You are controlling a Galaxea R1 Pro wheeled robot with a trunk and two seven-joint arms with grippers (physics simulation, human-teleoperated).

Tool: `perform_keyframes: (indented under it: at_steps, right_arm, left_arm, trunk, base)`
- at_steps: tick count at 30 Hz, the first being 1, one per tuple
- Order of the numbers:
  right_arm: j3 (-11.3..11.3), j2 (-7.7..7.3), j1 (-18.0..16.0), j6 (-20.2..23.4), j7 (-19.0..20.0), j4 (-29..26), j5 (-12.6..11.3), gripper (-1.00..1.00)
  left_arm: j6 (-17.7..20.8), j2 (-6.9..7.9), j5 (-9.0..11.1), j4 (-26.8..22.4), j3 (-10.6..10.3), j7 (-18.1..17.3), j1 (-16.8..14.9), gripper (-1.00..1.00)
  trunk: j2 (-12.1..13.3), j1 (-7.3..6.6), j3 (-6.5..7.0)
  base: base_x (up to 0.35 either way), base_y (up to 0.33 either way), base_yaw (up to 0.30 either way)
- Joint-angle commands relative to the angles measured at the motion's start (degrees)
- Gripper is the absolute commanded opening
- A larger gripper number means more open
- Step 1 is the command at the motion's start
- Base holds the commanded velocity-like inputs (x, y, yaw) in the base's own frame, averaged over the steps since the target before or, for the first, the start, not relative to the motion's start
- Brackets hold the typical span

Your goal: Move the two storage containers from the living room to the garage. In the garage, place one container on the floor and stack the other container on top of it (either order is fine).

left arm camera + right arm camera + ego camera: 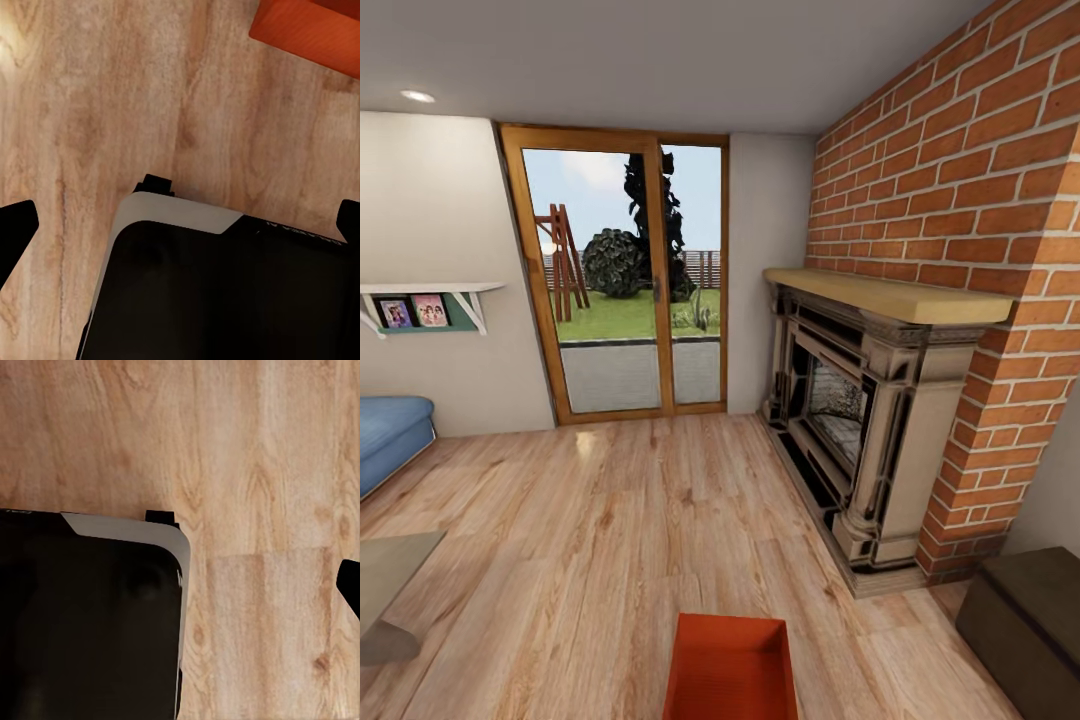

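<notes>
A living room with light wood-plank floor, beige walls and a brick fireplace fills the head view, a glazed patio door giving onto a garden beyond. One red-orange storage container sits on the planks at the bottom edge of that view, directly ahead of the robot, open side up and apparently empty. A corner of a blue sofa shows at the left, below a wall shelf with framed photographs; a dark box stands at lower right.

By these pictures the job looks barely begun: the container is still in the living room, unheld, and the garage is nowhere to be seen.

The left wrist view adds a red-orange corner on the planks near the robot's dark, white-edged base, with the left gripper's dark fingertips spread wide at either edge and nothing between them. The right wrist view offers bare planks, the base again, and a single fingertip at the frame's edge; whether that gripper is open cannot be told.
</notes>
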Motion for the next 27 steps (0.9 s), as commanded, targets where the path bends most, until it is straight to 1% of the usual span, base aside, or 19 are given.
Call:
perform_keyframes:
  at_steps: [1, 12, 21, 27]
  right_arm:
    - [0.49, 0.02, -0.08, -0.34, -0.03, 0.18, -0.56, 1.00]
    - [0.49, 0.02, -0.08, -0.34, -0.03, 0.18, -0.56, 1.00]
    - [0.49, 0.02, -0.08, -0.34, -0.03, 0.18, -0.56, 1.00]
    - [0.49, 0.02, -0.08, -0.34, -0.03, 0.18, -0.56, 1.00]
  left_arm:
    - [-0.20, -0.02, 0.10, 0.04, 0.43, 0.09, -0.05, 1.00]
    - [-0.20, -0.02, 0.10, 0.04, 0.43, 0.09, -0.05, 1.00]
    - [-0.20, -0.02, 0.10, 0.04, 0.43, 0.09, -0.05, 1.00]
    - [-0.20, -0.02, 0.10, 0.04, 0.43, 0.09, -0.05, 1.00]
  trunk:
    - [-0.07, 0.01, -0.09]
    - [-0.07, 0.01, -0.09]
    - [-0.07, 0.01, -0.09]
    - [-0.07, 0.01, -0.09]
  base:
    - [0.000, 0.000, 0.000]
    - [0.000, 0.000, 0.000]
    - [0.000, 0.000, -0.191]
    - [0.000, 0.000, -0.017]
